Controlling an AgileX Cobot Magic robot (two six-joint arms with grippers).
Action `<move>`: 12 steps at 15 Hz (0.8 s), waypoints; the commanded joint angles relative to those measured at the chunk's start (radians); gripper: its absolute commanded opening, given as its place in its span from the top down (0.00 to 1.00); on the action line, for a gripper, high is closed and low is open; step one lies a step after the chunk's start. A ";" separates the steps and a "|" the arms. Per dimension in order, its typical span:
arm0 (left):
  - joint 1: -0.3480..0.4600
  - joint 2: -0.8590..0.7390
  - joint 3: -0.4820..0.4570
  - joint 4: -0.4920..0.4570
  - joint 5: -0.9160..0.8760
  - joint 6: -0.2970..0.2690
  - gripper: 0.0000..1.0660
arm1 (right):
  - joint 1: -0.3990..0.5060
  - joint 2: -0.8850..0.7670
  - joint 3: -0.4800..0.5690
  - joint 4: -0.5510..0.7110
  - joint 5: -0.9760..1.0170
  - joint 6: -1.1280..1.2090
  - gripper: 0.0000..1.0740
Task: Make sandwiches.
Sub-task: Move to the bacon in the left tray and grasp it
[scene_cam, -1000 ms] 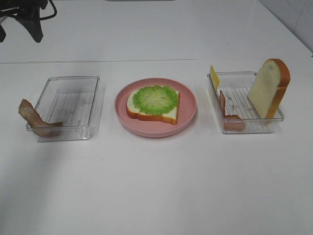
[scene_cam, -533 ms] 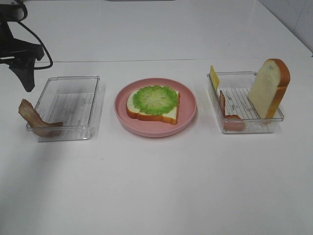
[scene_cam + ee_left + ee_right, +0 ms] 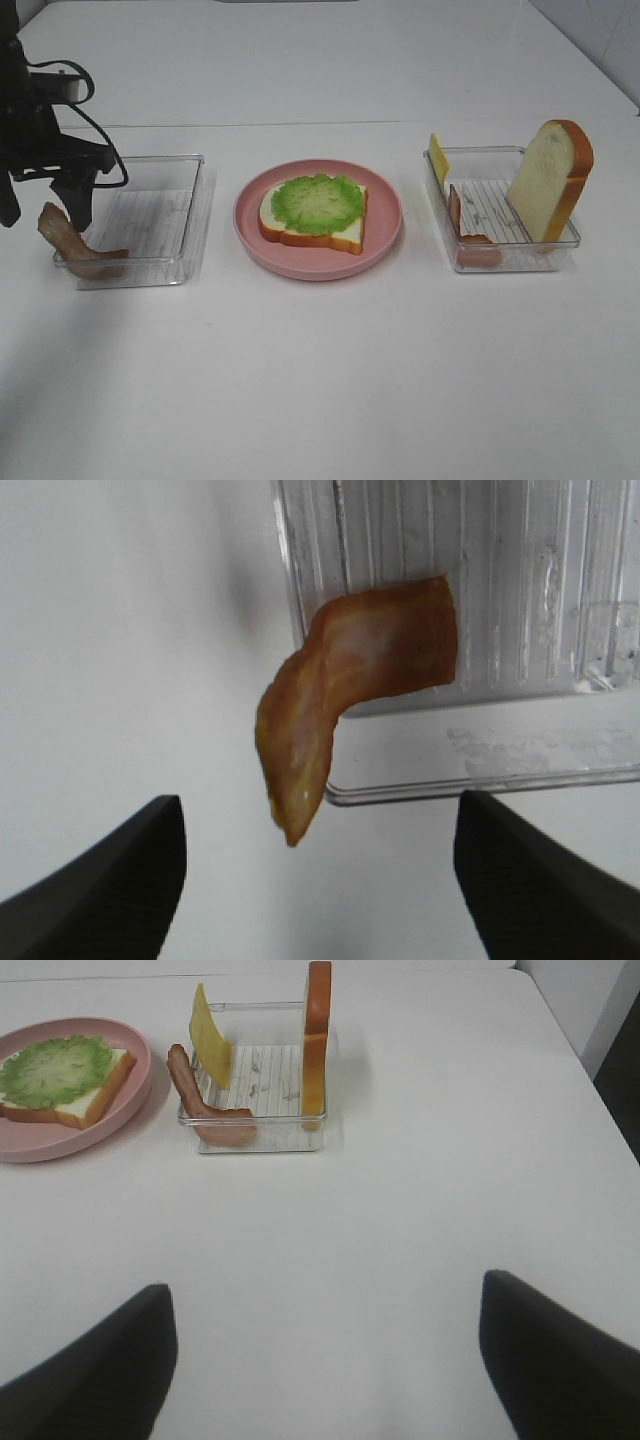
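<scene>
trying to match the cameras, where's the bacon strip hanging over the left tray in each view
Exterior high: bacon strip draped over the left tray's outer front corner.
Left wrist: bacon strip mid-frame, hanging over the tray edge.
Right wrist: not in view.
Shared landmark: the left tray's ribbed floor.

Left tool (image 3: 40,205): cut by exterior view's left edge, fingertips plainly apart. Right tool (image 3: 320,1360): only finger stubs, wrist view. Left tray's (image 3: 480,630) far part cropped.
</scene>
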State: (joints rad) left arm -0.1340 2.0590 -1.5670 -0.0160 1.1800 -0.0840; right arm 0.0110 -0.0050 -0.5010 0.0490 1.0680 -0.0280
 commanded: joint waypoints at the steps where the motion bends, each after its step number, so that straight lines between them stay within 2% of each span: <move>1: 0.001 0.031 0.004 0.003 -0.056 -0.004 0.43 | -0.006 -0.016 0.000 0.001 -0.008 0.002 0.27; 2: 0.001 0.032 0.004 0.000 -0.069 -0.004 0.47 | -0.006 -0.016 0.000 0.001 -0.008 0.002 0.27; 5: 0.001 0.032 0.004 -0.004 -0.085 -0.003 0.50 | -0.006 -0.016 0.000 0.001 -0.008 0.002 0.27; 7: 0.001 0.032 0.004 -0.004 -0.085 -0.001 0.62 | -0.006 -0.016 0.000 0.001 -0.008 0.002 0.27; 10: 0.001 0.032 0.004 -0.004 -0.078 0.003 0.66 | -0.006 -0.016 0.000 0.001 -0.008 0.002 0.27; 12: 0.001 0.032 0.004 -0.004 -0.066 0.003 0.73 | -0.006 -0.016 0.000 0.001 -0.008 0.002 0.27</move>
State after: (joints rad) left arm -0.1340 2.0870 -1.5670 -0.0160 1.1030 -0.0810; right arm 0.0110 -0.0050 -0.5010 0.0490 1.0680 -0.0280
